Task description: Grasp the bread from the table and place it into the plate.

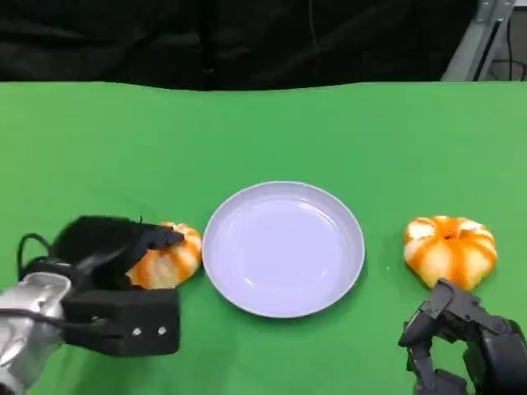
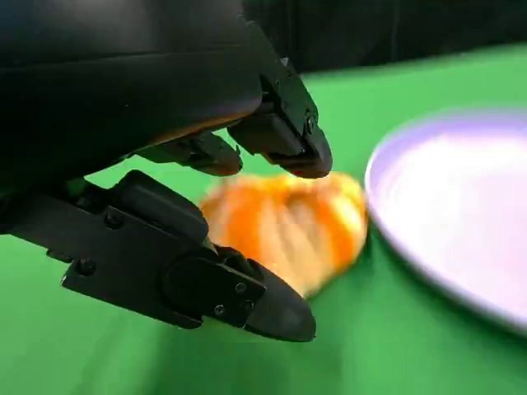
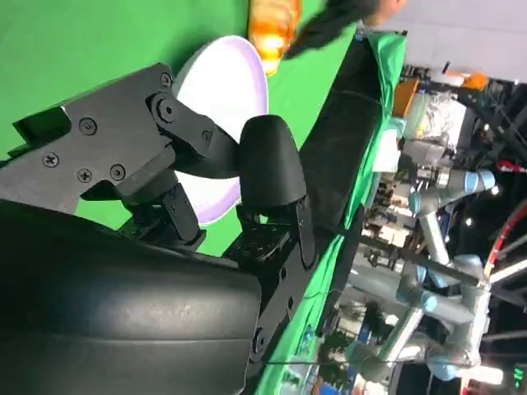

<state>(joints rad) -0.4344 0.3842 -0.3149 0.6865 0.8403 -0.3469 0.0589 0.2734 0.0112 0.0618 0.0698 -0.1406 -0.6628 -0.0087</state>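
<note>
On the green table point(image 1: 99, 140) in the head view, a pale plate point(image 1: 283, 248) sits at the centre. Two orange-and-white striped bread rolls lie either side of it. The left bread point(image 1: 169, 257) lies at the plate's 9 o'clock, just beside its rim, whether touching I cannot tell. The right bread point(image 1: 450, 250) lies at the plate's 3 o'clock, apart from the rim. The left hand point(image 1: 111, 247) is at the left bread's 9 o'clock, its fingers reaching over the top of the bread; the fingers are parted around it, and I cannot tell from here if they press on it. The right hand point(image 1: 465, 341) is at the right bread's 6 o'clock, near it but not touching, fingers curled loosely with nothing in them. Beyond the table edge at 12 o'clock hangs a dark backdrop point(image 1: 230, 37).

Left wrist view: the left hand point(image 2: 247, 222) straddles the bread point(image 2: 288, 226), which looks blurred. One finger point(image 2: 284, 136) sits above the bread and another point(image 2: 239, 292) below it, so the hand is spread about it and not clamped. The plate point(image 2: 461, 222) lies just beyond the bread, on the side away from the hand.

Right wrist view: the right hand point(image 3: 222, 189) shows its fingers bent and nearly closed, holding nothing. Past them is the plate point(image 3: 226, 90), and past the plate the left bread point(image 3: 272, 25) with the dark left hand point(image 3: 338, 20) at it. Off the table edge stands lab clutter with a grey robot arm point(image 3: 436, 271).
</note>
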